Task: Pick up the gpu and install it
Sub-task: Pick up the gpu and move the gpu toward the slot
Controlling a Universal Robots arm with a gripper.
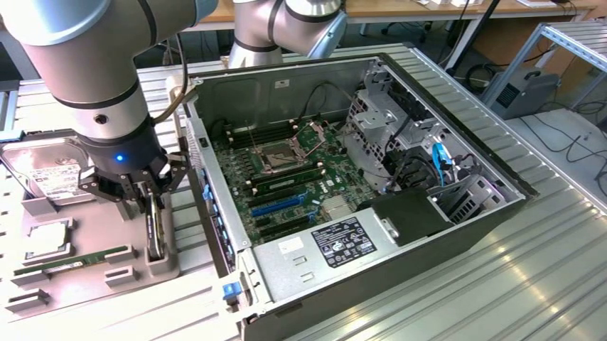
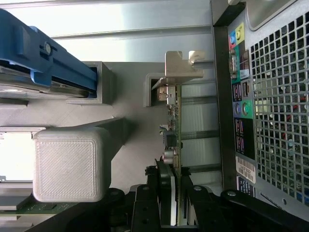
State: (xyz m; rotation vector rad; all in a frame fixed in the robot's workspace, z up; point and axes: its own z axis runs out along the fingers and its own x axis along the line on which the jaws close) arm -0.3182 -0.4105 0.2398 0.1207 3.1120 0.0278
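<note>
The gripper (image 1: pixel 152 206) is pressed together on the gpu (image 1: pixel 153 229), its two black fingers (image 2: pixel 161 193) pinching the thin card from both flat sides. The gpu stands on its long edge in a slot of the grey tray (image 1: pixel 95 280) directly under the tool. In the wrist view the card (image 2: pixel 175 130) runs straight out from between the fingers. It is a green board edge studded with small parts. At the far end from the tool is its pale bent metal bracket (image 2: pixel 182 65), seated in a square pocket of the tray (image 2: pixel 130 130).

The tray is matt plastic with fine ribbed layers and blocky raised posts (image 2: pixel 70 164). Besides the gpu it holds a silver hard drive (image 1: pixel 52 174) with a white label behind the tool. On the side of the tool away from the case, it holds a square flat chip (image 1: pixel 47 241) and a slim green memory stick (image 1: pixel 71 261).

Just beside the tool on its other side lies the open computer case (image 1: pixel 313 78) of bare sheet metal. Inside is a green main board (image 1: pixel 284 163) with long slots. The case's back wall (image 2: pixel 280 96) is perforated with square holes, with coloured sockets (image 2: pixel 240 92) beside them.
</note>
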